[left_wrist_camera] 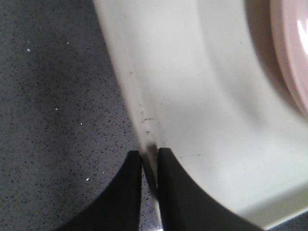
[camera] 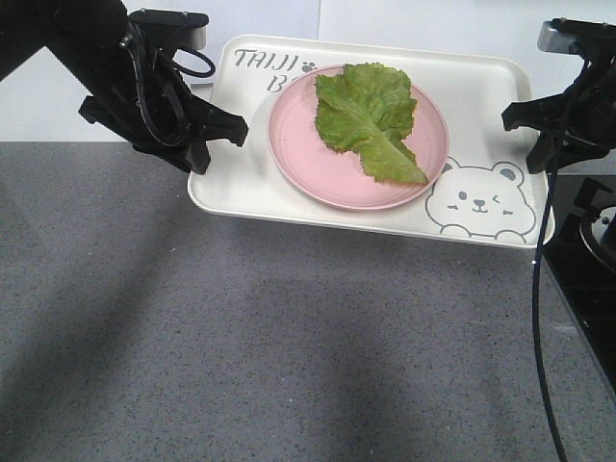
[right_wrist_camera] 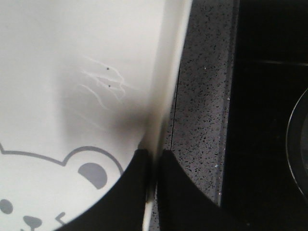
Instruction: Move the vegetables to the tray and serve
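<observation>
A dark grey, speckled stone-look tabletop [camera: 241,356] fills most of the front view, its surface flecked with tiny pale grains. Broad soft shadows fall across it in diagonal bands, darkest at the lower left and along the left edge. Behind the tabletop, a pale, whitish wall [camera: 38,106] runs along the top of the view, evenly lit, with a faint vertical seam near the middle. At the right side, a glossy black panel [camera: 587,289] sits flush beside the speckled surface, and a curved circular outline [right_wrist_camera: 296,144] shows on it in the right wrist view.
</observation>
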Motion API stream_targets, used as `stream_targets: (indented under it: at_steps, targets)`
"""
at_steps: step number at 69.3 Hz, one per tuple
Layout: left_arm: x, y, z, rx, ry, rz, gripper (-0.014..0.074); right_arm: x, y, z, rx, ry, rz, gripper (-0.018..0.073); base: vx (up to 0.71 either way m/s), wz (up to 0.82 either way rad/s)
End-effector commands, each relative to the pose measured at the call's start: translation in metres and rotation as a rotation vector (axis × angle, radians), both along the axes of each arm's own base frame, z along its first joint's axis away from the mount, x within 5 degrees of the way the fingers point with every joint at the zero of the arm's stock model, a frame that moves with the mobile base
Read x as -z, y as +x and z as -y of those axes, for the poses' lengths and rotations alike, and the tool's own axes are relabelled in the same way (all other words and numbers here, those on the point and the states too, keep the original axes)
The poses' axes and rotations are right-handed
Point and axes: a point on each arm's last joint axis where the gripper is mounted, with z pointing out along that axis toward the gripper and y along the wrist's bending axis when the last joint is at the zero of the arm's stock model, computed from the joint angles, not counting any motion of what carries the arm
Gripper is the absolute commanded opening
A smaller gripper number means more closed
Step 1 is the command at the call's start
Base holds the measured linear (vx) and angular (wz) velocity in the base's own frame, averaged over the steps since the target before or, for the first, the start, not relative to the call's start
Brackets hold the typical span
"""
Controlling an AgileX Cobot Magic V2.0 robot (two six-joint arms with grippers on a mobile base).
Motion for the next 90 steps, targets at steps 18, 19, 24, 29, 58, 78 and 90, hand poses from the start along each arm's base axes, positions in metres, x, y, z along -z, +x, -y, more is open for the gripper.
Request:
stream_targets:
  at_steps: [18, 19, 24, 29, 58, 78, 90]
  targets:
    - [-0.0388, -0.0196, 0.0156, 0.071, -0.164, 0.11, -0.0006, -0.0319, -0.0167, -0.0166, -0.071, 0.093, 0.07, -0.0006, 0.0, 0.0]
    - [-0.0388, -0.0196, 0.0156, 0.071, -0.164, 0.11, -0.0006, -0.0319, -0.0167, -0.0166, -0.071, 0.093, 0.07, -0.0006, 0.0, 0.0]
    - [-0.0388, -0.0196, 0.0156, 0.071, -0.164, 0.11, -0.0006, -0.0319, -0.0167, -0.0166, -0.071, 0.093, 0.07, -0.0006, 0.0, 0.0]
    - [-0.0388, -0.0196, 0.0156, 0.071, -0.164, 0.11, -0.0006, -0.0319, -0.0167, -0.0166, -0.071, 0.093, 0.07, -0.0006, 0.0, 0.0]
    - [-0.0388, -0.0196, 0.0156, 0.071, -0.164, 0.11, -0.0006, -0.0319, -0.0167, -0.0166, -0.071, 0.093, 0.07, -0.0006, 0.0, 0.0]
    - [-0.039, -0.0193, 0.0157, 0.07, -0.166, 0.114, -0.0006, -0.032, -0.0163, -0.0165, -0.07, 0.093, 0.075, -0.0006, 0.0, 0.0]
    - [-0.0391, -0.0192, 0.0157, 0.071, -0.166, 0.115, -0.0006, -0.0321, -0.0167, -0.0171, -0.072, 0.1, 0.071, -0.0006, 0.0, 0.0]
